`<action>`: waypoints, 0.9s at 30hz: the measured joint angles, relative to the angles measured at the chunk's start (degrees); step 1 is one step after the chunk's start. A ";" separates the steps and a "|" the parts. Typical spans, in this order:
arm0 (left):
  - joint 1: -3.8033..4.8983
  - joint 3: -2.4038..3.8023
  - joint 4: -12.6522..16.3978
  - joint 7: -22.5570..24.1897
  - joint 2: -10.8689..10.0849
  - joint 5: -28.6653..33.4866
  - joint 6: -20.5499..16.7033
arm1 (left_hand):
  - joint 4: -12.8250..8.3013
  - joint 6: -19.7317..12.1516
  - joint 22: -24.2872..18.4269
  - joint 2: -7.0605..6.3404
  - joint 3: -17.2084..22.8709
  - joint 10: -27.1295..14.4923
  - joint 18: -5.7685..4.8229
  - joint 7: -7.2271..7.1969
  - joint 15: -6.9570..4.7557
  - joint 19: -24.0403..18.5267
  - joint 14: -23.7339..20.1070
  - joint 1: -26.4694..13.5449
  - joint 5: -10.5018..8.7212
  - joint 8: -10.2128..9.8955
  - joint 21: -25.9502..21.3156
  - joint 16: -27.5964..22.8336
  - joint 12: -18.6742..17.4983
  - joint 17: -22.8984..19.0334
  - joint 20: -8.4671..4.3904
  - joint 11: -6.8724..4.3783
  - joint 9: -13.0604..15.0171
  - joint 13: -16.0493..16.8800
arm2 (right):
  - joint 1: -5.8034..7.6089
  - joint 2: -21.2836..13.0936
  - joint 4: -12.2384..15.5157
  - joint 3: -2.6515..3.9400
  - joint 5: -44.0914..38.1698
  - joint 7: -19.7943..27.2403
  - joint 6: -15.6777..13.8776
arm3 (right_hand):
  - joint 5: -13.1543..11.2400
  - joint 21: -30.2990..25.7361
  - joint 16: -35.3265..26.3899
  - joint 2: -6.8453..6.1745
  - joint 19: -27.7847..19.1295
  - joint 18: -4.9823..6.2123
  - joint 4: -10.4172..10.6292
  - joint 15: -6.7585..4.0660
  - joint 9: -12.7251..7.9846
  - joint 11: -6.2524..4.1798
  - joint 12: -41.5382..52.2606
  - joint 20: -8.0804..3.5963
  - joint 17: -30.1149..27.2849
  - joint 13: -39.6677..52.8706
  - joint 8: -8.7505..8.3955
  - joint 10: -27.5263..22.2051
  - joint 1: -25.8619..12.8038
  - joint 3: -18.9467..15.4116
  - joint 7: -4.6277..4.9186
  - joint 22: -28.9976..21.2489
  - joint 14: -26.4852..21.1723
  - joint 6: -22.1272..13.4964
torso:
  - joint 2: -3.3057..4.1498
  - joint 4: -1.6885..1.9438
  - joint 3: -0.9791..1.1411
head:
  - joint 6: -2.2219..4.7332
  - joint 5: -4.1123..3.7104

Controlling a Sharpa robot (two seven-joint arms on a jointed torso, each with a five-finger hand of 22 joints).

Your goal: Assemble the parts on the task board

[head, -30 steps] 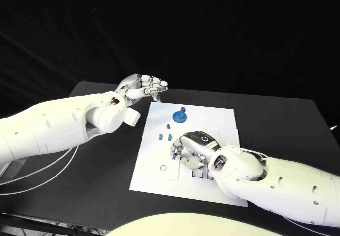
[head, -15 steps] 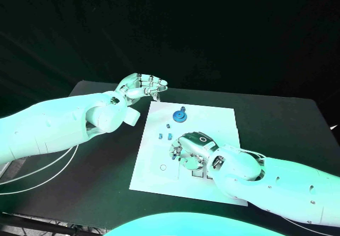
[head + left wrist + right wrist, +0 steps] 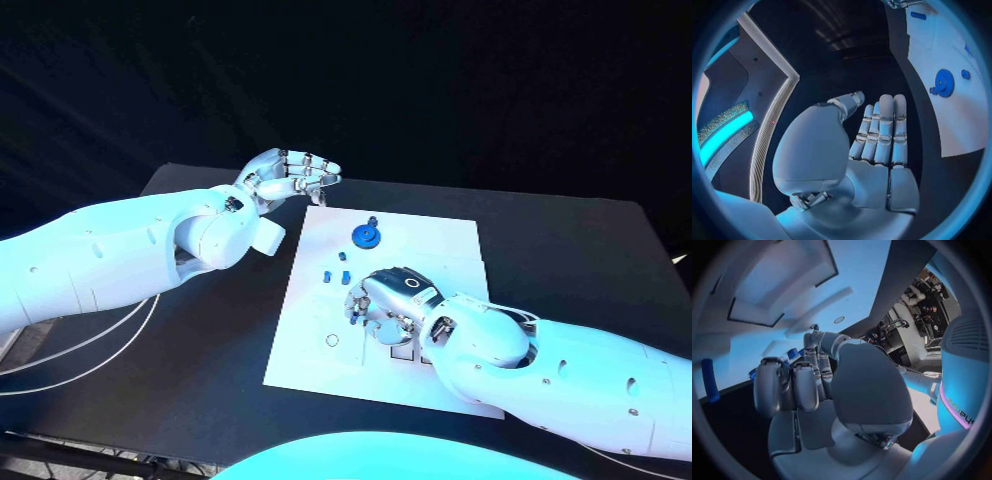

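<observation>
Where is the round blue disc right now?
In the head view, the round blue disc lies on the white board's far end, beyond the right hand.

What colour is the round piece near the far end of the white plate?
Blue. The round piece shows best in the head view, lying on the white plate.

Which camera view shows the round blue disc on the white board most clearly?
The head view: the round blue disc lies unobstructed on the task board. The left wrist view shows it curved near the rim. In the right wrist view I cannot identify it.
</observation>
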 measured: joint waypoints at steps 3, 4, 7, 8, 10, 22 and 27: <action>0.00 0.00 -0.01 -0.01 -0.01 0.00 0.01 | 0.00 0.00 0.00 0.00 0.00 0.00 0.00 0.00 0.00 0.00 0.00 0.00 0.00 0.00 0.00 0.00 0.00 0.00 0.00 0.00 0.00 0.00 | -0.04 0.00 -0.03 -0.01 -0.27 -0.27 -0.07 | 0.00 0.00 0.00 0.00 0.00 0.00 0.00 0.00 -0.04 0.00 0.00 0.00 0.00 -0.01 -0.05 0.00 -0.13 0.00 -0.01 0.00 0.00 -0.01 | 0.00 0.00 0.01 | 0.01 0.00; 0.00 -0.01 -0.01 -0.01 -0.02 0.00 0.01 | 0.00 0.00 0.00 0.00 0.00 0.00 0.00 0.00 0.00 0.00 0.00 0.00 0.00 0.00 0.00 0.00 0.00 0.00 0.00 0.00 0.00 0.00 | -0.07 0.00 -0.05 -0.04 -0.32 -0.35 -0.08 | 0.00 0.00 0.00 0.00 0.00 0.00 0.00 0.00 -0.04 0.00 0.00 0.00 0.00 -0.01 -0.06 0.00 -0.13 0.00 -0.01 0.00 0.00 -0.01 | 0.00 0.00 0.01 | 0.02 0.00; 0.00 -0.01 -0.02 -0.02 -0.02 0.00 0.01 | -0.05 -0.03 0.00 0.00 -0.05 0.00 0.00 -0.03 0.00 0.00 0.00 0.00 0.00 0.00 -0.07 0.00 0.00 0.00 0.00 0.00 0.00 0.00 | -0.15 -0.05 -0.05 -0.10 -0.48 -0.53 -0.13 | 0.06 0.00 0.00 0.00 0.00 0.00 0.00 0.00 0.02 0.00 0.00 0.00 0.00 -0.02 -0.06 0.00 -0.13 0.00 -0.09 -0.01 0.00 -0.09 | 0.00 -0.01 0.02 | 0.05 -0.03; 0.00 -0.01 -0.03 -0.02 -0.02 0.00 0.01 | -0.17 -0.20 0.00 0.00 -0.17 0.00 0.00 -0.20 0.00 0.00 0.00 0.00 0.00 0.00 -0.22 0.00 0.00 0.00 0.00 0.00 0.00 0.00 | -0.16 -0.06 -0.04 -0.10 -0.51 -0.55 -0.16 | 0.15 0.00 0.00 0.00 0.00 0.00 0.00 0.00 0.03 0.00 0.00 0.00 0.00 -0.02 -0.06 0.00 -0.13 0.00 -0.09 -0.01 0.00 -0.09 | 0.00 -0.01 0.02 | 0.07 -0.04; 0.00 -0.01 -0.05 -0.03 -0.02 0.00 0.02 | -0.17 -0.20 0.00 0.00 -0.17 0.00 0.00 -0.20 0.00 0.00 0.00 0.00 0.00 0.00 -0.22 0.00 0.00 0.00 0.00 0.00 0.00 0.00 | -0.16 -0.11 0.01 -0.10 -0.59 -0.57 -0.25 | 0.15 0.00 0.00 0.00 0.00 0.00 0.00 0.00 0.03 0.00 0.00 0.00 0.00 0.00 -0.06 0.00 -0.13 0.00 -0.09 -0.01 0.00 -0.09 | 0.00 -0.02 0.02 | 0.07 -0.04; 0.00 -0.01 -0.11 -0.06 -0.02 0.00 0.06 | -0.17 -0.20 -0.06 0.00 -0.17 0.00 0.00 -0.20 0.00 0.00 0.00 0.00 0.00 0.00 -0.22 0.00 0.00 0.00 0.00 0.00 0.00 0.00 | -0.20 -0.05 0.07 -0.11 -0.78 -0.64 -0.41 | 0.15 0.00 0.00 -0.01 0.00 0.00 -0.04 0.00 -0.01 0.00 -0.03 0.00 0.00 0.03 -0.14 0.00 -0.13 -0.03 -0.10 -0.02 0.00 -0.10 | -0.01 -0.02 0.02 | 0.07 -0.05; 0.00 0.01 -0.11 -0.07 -0.02 0.00 0.07 | -0.17 -0.20 -0.05 0.00 -0.17 0.00 0.00 -0.20 0.00 0.00 0.00 0.00 0.00 0.00 -0.22 0.00 0.00 0.00 0.00 0.00 0.00 0.00 | -0.18 0.17 0.06 -0.10 -0.85 -0.87 0.31 | 0.15 0.00 0.00 -0.08 0.00 0.00 -0.20 0.00 -0.01 0.01 -0.04 0.00 0.00 0.03 0.02 0.01 -0.21 0.13 -0.11 -0.02 0.00 -0.11 | -0.01 -0.02 0.02 | 0.04 -0.08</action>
